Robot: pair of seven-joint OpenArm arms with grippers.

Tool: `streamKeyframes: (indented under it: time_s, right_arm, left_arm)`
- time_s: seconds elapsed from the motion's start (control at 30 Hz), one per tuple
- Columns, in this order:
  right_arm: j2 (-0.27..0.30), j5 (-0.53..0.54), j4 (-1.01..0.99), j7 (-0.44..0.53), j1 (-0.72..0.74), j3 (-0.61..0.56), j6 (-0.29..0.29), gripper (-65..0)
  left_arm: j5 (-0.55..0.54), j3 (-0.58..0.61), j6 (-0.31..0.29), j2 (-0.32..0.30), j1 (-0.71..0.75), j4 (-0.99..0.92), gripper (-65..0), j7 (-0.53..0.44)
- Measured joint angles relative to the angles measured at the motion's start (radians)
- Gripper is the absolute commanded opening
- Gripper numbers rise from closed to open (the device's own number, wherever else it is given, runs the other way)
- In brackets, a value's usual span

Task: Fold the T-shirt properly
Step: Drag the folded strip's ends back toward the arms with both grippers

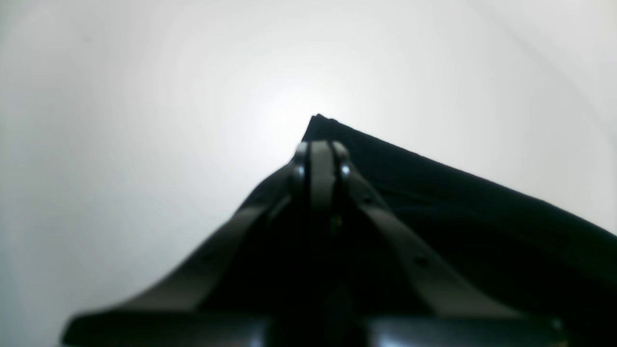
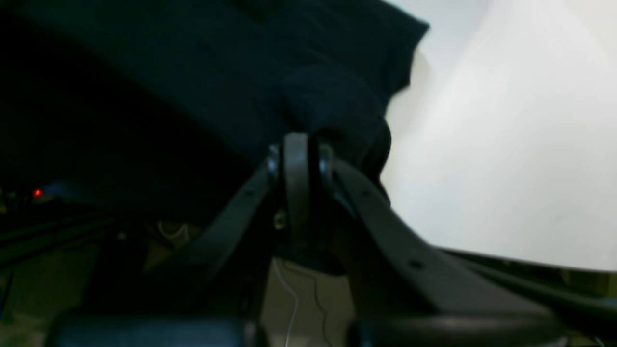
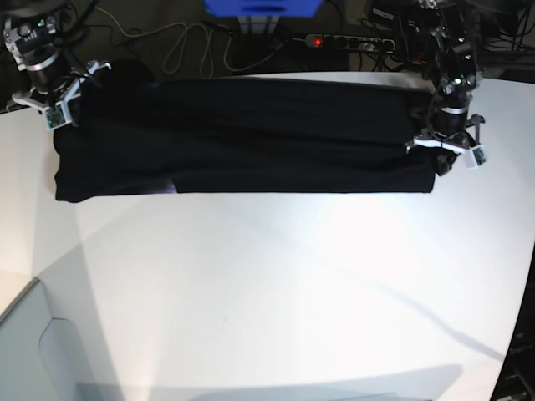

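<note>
With both arms parked at opposite ends of the T-shirt, the setup reads as a two-point grip meant to keep the cloth taut along its length for the next fold, my guess. It lies as a long, narrow black band across the far side of the white table, already folded lengthwise; a small purplish patch peeks out at the near edge. Left gripper has its fingers pressed together right at one cloth corner; a pinch looks likely, but the blur hides whether fabric sits between them. Right gripper is likewise closed, tips buried in a bunched hump of cloth, so it appears clamped on it. Fabric is soft, matte, faintly creased; tabletop is smooth, glossy, glare-heavy.
</note>
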Motion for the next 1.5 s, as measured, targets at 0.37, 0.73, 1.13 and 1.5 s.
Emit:
streamKeyframes:
  time_s: [0.37, 0.73, 1.13, 1.5]
  right_arm:
    - [-0.030, 0.000, -0.002, 0.007, -0.040, 0.007, 0.010, -64.9]
    - [-0.038, 0.001, -0.037, 0.016, -0.086, 0.006, 0.010, -64.9]
    - [-0.026, -0.007, -0.151, 0.015, -0.042, 0.010, 0.010, -64.5]
    - [-0.010, -0.007, -0.150, 0.013, -0.042, 0.005, 0.010, -29.6]
  left_arm:
    - [0.000, 0.000, 0.000, 0.001, -0.001, -0.001, -65.0, 0.000]
    - [0.000, 0.000, 0.000, 0.002, 0.000, -0.001, -65.0, 0.000]
    - [0.000, -0.006, 0.000, 0.003, 0.045, 0.002, -65.0, 0.000]
    - [0.000, -0.007, 0.000, 0.004, 0.062, 0.002, -64.4, 0.005]
